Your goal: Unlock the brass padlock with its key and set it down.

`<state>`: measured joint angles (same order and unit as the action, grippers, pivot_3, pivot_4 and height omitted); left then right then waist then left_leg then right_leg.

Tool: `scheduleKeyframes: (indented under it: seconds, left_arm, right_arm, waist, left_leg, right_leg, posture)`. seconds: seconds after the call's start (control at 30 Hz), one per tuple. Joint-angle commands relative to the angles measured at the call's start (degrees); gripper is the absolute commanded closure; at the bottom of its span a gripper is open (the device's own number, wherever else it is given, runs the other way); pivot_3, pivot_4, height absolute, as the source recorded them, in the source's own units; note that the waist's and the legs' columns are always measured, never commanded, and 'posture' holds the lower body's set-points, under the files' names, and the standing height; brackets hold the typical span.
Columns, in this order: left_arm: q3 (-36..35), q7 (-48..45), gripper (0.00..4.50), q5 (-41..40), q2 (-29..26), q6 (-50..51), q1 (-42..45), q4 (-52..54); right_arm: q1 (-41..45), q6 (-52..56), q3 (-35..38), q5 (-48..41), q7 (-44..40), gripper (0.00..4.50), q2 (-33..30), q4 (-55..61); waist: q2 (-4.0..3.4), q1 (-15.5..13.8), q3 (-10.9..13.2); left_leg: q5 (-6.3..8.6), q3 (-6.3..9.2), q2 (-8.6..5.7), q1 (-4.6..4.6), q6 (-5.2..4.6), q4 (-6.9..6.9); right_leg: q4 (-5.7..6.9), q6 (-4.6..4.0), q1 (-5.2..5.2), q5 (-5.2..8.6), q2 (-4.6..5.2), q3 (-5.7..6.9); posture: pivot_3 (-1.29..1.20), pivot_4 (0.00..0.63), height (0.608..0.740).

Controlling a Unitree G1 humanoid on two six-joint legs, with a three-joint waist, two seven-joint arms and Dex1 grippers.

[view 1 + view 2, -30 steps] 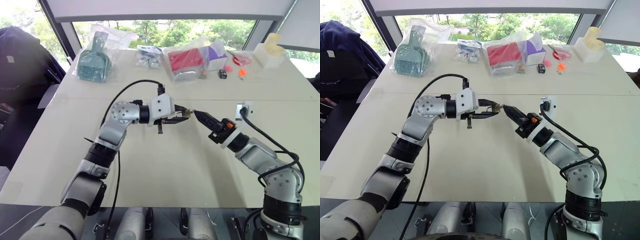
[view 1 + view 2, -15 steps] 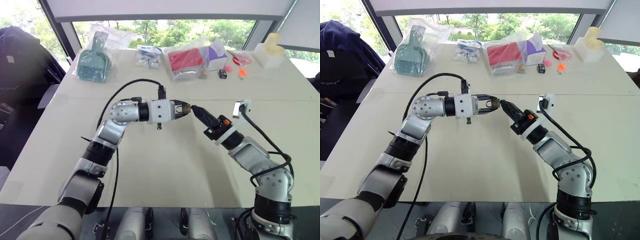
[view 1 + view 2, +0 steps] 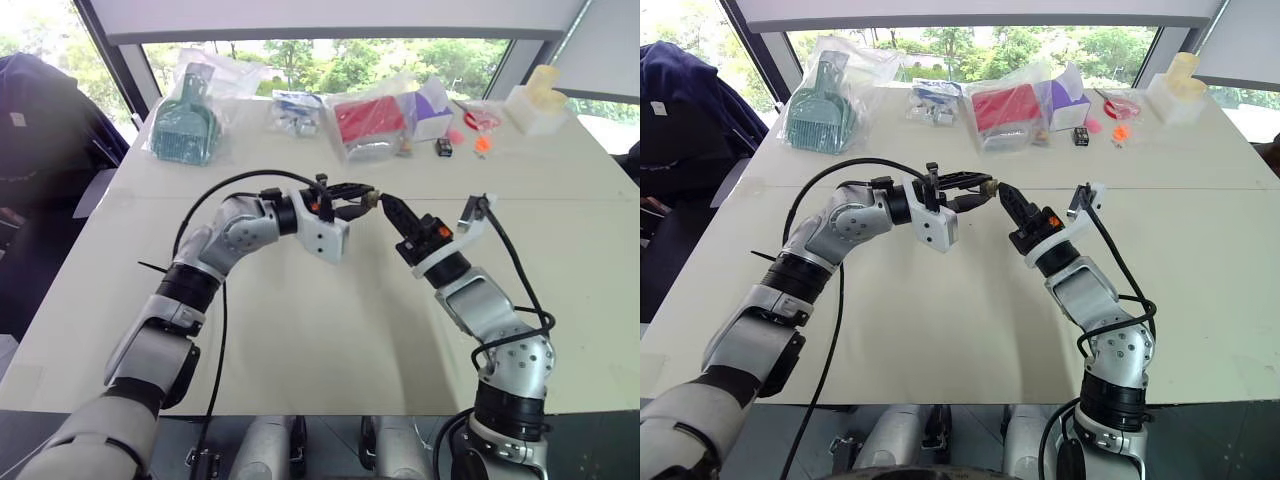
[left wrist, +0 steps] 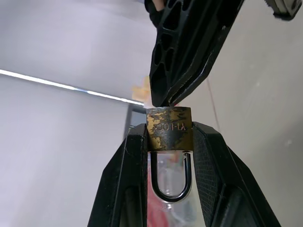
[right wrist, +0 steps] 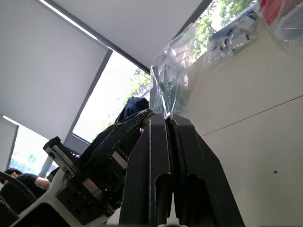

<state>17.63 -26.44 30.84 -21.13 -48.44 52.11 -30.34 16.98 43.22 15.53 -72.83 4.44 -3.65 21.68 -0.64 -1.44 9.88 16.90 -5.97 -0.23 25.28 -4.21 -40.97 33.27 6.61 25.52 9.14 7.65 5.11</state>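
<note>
I am holding the brass padlock up in the air over the table, between my two claws, so both can get at it. My left gripper is squeezing the lock's body from both sides, with the fingers tight on it, so it is not slipping or turning. The silvery shackle is looping back toward my left wrist, and it looks closed to me. The flat bottom of the lock is pointing away, out at my other claw. So the long way of the lock is lying nearly flat, in line with my left fingers. My right gripper is pressed shut, and its tip is sitting right at that bottom end, where I think the keyhole is. I am guessing the key is pinched in there, because something tiny and pale is poking out of the tip, but it is too small to be sure.
</note>
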Motion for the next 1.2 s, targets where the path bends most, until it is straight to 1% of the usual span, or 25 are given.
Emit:
scheduleKeyframes:
  seconds: [0.03,0.07,0.1,0.17,0.27,0.3,0.37,0.4,0.53,0.63,0.87,1.03,1.07,1.1,1.13,1.2]
  left_arm:
    - [-0.41,0.8,3.76,-5.13,1.77,-0.8,3.12,1.19]
    - [-0.26,-1.89,3.76,-7.93,2.17,0.79,3.07,0.4]
    - [-0.18,-3.89,3.76,-9.81,2.26,1.69,3.22,-0.37]
    - [-0.06,-6.84,3.76,-12.2,2.22,2.85,3.66,-1.47]
    - [0.36,-10.15,3.76,-14.89,2.09,4.18,4.2,-2.65]
    - [0.47,-10.9,3.76,-15.5,2.03,4.39,4.26,-2.86]
    - [0.38,-12.3,3.76,-17.01,2.07,5.11,4.27,-3.02]
    - [0.24,-12.64,3.76,-17.5,2.12,5.47,4.26,-2.89]
    - [0.26,-13.3,3.76,-18.32,2.07,6.08,3.92,-1.99]
    - [0.42,-13.66,3.76,-18.75,2.14,6.5,3.1,-0.98]
    - [0.37,-14.08,3.76,-19.5,2.04,7.38,2.11,0.63]
    - [0.28,-14.18,3.76,-19.89,2.01,7.86,1.84,1.42]
    - [0.28,-14.17,3.76,-19.94,2.03,7.93,1.84,1.48]
    - [0.28,-14.16,3.76,-19.96,2.04,7.96,1.84,1.51]
    - [0.27,-14.12,3.76,-19.95,2.08,7.99,1.88,1.5]
    - [0.23,-14.07,3.76,-19.99,2.17,8.08,1.98,1.58]
  right_arm:
    - [-0.45,0.64,-2.03,1.3,-0.49,4.43,-1.93,0.02]
    - [-0.47,0.36,-2.1,2.07,-2.03,4.43,-3.18,0.69]
    - [-0.51,0.28,-1.86,2.38,-4.47,4.2,-5.28,1.67]
    - [-0.28,0.23,-1.98,3.77,-7.72,3.55,-9.01,2.29]
    - [0.38,0.24,-3.53,7.1,-11.24,1.99,-13.41,2.08]
    - [0.53,0.02,-3.92,8.01,-12.06,1.55,-14.27,2.04]
    - [0.88,-0.18,-4.32,8.66,-14.32,0.47,-15.69,1.84]
    - [1.05,-0.34,-4.42,9.22,-15.13,0.04,-16.32,1.59]
    - [1.68,-0.84,-4.5,11.07,-16.96,0.04,-17.18,0.34]
    - [2.72,-1.34,-4.09,11.56,-17.89,0.04,-16.59,-1.13]
    - [4.07,-1.83,-2.26,9.31,-18.24,0.04,-14.36,-2.77]
    - [4.25,-1.55,-2.4,8.99,-18.59,0.04,-13.62,-3.13]
    - [4.22,-1.58,-2.44,8.79,-18.71,0.27,-13.31,-3.15]
    - [4.14,-1.51,-2.59,8.69,-18.86,0.63,-13.11,-3.1]
    - [4.05,-1.41,-2.74,8.68,-18.99,0.88,-13.02,-3.05]
    - [3.81,-1.19,-3.02,8.65,-19.11,1.87,-12.88,-3.0]
  waist:
    - [0.0,0.13,0.0]
    - [0.0,0.22,0.0]
    - [0.0,0.38,0.0]
    - [0.0,0.74,0.01]
    - [-0.01,1.01,0.01]
    - [-0.02,1.12,0.01]
    - [-0.02,1.24,0.01]
    - [-0.01,1.21,0.01]
    - [-0.01,0.97,0.01]
    - [-0.01,0.74,0.01]
    - [-0.01,0.79,0.01]
    - [-0.01,0.8,0.01]
    - [-0.01,0.83,0.01]
    - [-0.01,0.82,0.01]
    - [-0.01,0.82,0.01]
    - [-0.01,0.79,0.01]
  left_leg:
    - [0.0,0.0,0.0,0.0,0.0,0.0]
    - [0.0,0.0,0.0,0.0,0.0,0.0]
    - [0.0,-0.01,0.0,0.01,0.0,0.0]
    - [0.0,-0.01,-0.01,0.02,-0.01,-0.01]
    - [0.01,-0.04,0.0,0.01,-0.01,0.0]
    - [0.01,-0.04,0.01,-0.01,-0.02,0.02]
    - [0.01,-0.04,0.04,-0.03,-0.02,0.05]
    - [0.01,-0.04,0.04,-0.03,-0.02,0.05]
    - [0.01,-0.04,0.03,-0.03,-0.03,0.02]
    - [0.01,-0.04,0.02,-0.03,-0.03,-0.01]
    - [0.01,-0.04,0.02,-0.02,-0.03,-0.01]
    - [0.01,-0.03,0.02,-0.02,-0.03,-0.01]
    - [0.01,-0.03,0.02,-0.02,-0.03,-0.01]
    - [0.01,-0.03,0.02,-0.02,-0.03,-0.01]
    - [0.01,-0.03,0.02,-0.02,-0.03,-0.01]
    - [0.01,-0.03,0.02,-0.02,-0.03,-0.01]
  right_leg:
    - [0.0,0.0,0.0,0.0,0.0,0.0]
    - [0.0,0.0,0.0,0.0,0.0,0.0]
    - [-0.01,0.0,0.0,0.0,0.01,0.0]
    - [-0.02,0.0,-0.01,0.01,0.02,0.0]
    - [-0.04,0.01,0.01,0.01,0.01,0.0]
    - [-0.03,0.03,0.01,0.01,0.01,0.0]
    - [-0.01,0.05,0.01,0.01,-0.01,0.0]
    - [0.0,0.05,0.01,0.01,-0.02,0.0]
    - [0.01,0.06,0.0,0.0,0.0,0.0]
    - [-0.01,0.05,-0.02,0.0,0.01,0.0]
    - [-0.01,0.05,-0.02,0.0,0.01,0.0]
    - [-0.01,0.05,-0.02,0.0,0.01,0.0]
    - [-0.01,0.05,-0.02,0.0,0.01,0.0]
    - [-0.01,0.05,-0.02,0.0,0.01,0.0]
    - [-0.01,0.05,-0.02,0.0,0.01,0.0]
    - [-0.01,0.05,-0.02,0.0,0.01,0.0]
  posture:
    - [0.0,0.15,0.735]
    - [0.0,0.15,0.735]
    - [0.0,0.15,0.735]
    - [0.0,0.15,0.735]
    - [0.0,0.15,0.735]
    - [0.0,0.15,0.735]
    - [0.0,0.15,0.735]
    - [0.0,0.15,0.735]
    - [0.0,0.15,0.735]
    - [0.0,0.15,0.735]
    - [0.0,0.15,0.735]
    - [0.0,0.15,0.735]
    - [0.0,0.15,0.735]
    - [0.0,0.15,0.735]
    - [0.0,0.15,0.735]
    - [0.0,0.15,0.735]
